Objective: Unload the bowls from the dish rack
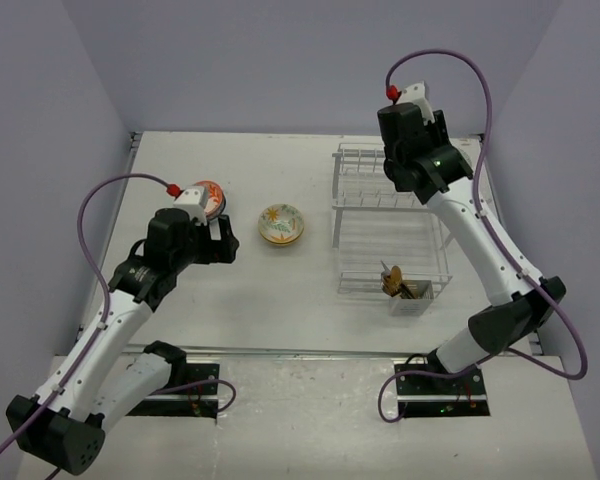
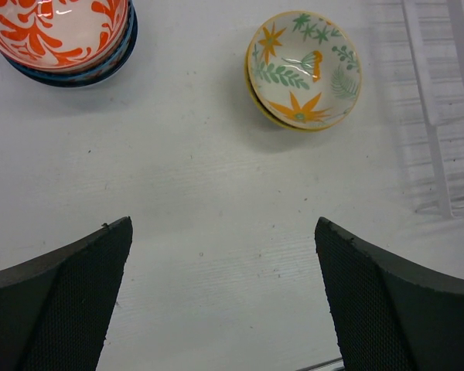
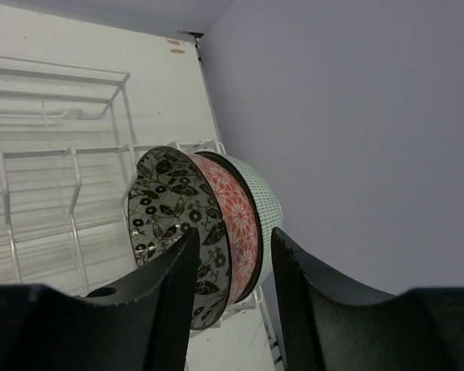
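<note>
Your right gripper (image 3: pixel 236 238) stands spread, straddling the three bowls (image 3: pixel 182 205) upright in the rack (image 3: pixel 125 100) at its 12 o'clock (no squeeze yet, I judge). Settle on one rim only, close gently, lift clear of the tines (image 3: pixel 75 197). Left gripper (image 2: pixel 223 226) hangs spread, empty.

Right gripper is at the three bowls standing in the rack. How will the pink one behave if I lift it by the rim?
The pink bowl looks glazed and rigid: probably slippery when pinched, apt to chip if knocked. It stands packed between the black floral bowl and the teal bowl in the dish rack, so lifting may drag or tip them.
</note>
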